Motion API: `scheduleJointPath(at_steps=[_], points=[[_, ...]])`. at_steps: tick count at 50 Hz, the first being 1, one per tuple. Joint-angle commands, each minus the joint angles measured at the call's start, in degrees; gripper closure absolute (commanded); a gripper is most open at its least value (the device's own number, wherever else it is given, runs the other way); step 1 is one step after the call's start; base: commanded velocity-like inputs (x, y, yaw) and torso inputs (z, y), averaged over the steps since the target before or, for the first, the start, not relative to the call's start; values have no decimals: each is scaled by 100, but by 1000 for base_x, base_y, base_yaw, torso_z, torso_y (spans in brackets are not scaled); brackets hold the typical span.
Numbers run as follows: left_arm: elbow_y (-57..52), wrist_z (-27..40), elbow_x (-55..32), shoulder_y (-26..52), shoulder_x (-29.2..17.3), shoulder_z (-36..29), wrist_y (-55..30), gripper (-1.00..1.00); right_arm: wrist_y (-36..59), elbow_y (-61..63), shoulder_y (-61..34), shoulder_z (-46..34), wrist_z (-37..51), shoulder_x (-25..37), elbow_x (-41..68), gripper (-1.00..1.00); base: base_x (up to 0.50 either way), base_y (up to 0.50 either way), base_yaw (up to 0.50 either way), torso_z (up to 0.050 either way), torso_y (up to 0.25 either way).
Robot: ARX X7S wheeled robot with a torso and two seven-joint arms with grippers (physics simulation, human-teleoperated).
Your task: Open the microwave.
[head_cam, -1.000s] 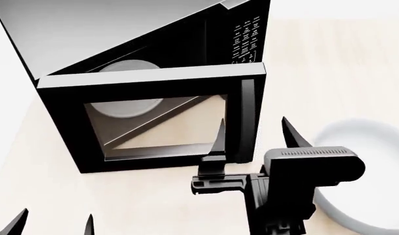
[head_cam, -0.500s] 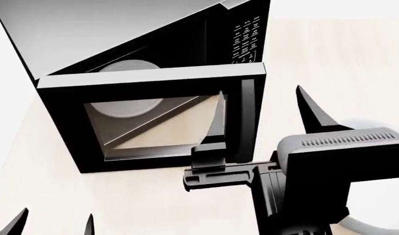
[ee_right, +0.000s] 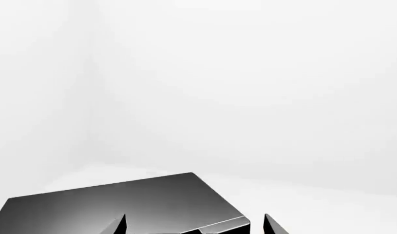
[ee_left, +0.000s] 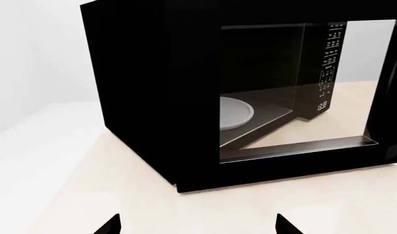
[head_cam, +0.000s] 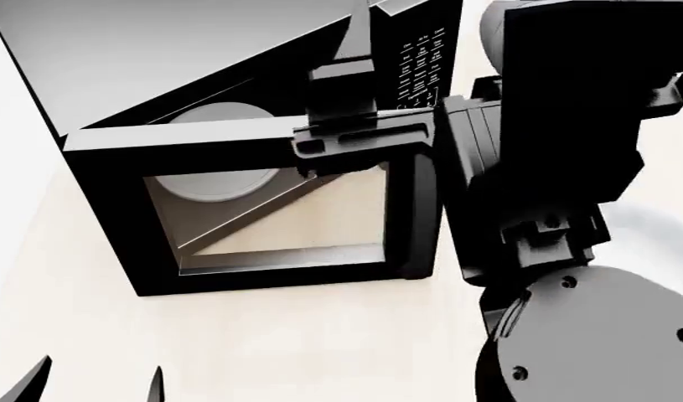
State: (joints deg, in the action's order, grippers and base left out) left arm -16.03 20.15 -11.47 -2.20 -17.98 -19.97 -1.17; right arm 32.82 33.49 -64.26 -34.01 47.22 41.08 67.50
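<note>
Head view change: right gripper (head_cam: 431,33) has risen from beside the handle (head_cam: 424,205) to above the microwave (head_cam: 263,167), fingers spread, holding nothing.
Task meaning: door looks already swung open; arm likely retreating.
Microwave place: 12 o'clock, on the table (head_cam: 263,335).
Contents: white turntable (ee_left: 234,112) only.
Left gripper (ee_left: 195,226): spread, idle.

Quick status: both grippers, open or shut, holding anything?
Left gripper: jaws open, holding nothing.
Right gripper: jaws open, holding nothing, raised over the microwave top.
</note>
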Motion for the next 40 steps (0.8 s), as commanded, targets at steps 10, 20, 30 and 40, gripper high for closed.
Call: scheduleJointPath(at_steps=[10, 20, 30, 40], points=[[-17, 16, -44, 6, -36, -27, 8, -100, 1862, -3112, -2268, -557, -522, -1088, 1373, -100, 0, 0, 0, 0, 0], [-17, 30, -78, 15, -47, -26, 10, -100, 2134, -4539, -2680, -750, -902, -1476, 1392, -100, 0, 0, 0, 0, 0], [-21, 45, -88, 21, -55, -45, 13, -100, 2161, -5521, -2942, -1019, -1383, -1800, 1096, -100, 0, 0, 0, 0, 0], [-49, 63, -115, 10, -75, -44, 19, -100, 2059, -6131, -2998, -1223, -1706, -2039, 840, -100, 0, 0, 0, 0, 0]])
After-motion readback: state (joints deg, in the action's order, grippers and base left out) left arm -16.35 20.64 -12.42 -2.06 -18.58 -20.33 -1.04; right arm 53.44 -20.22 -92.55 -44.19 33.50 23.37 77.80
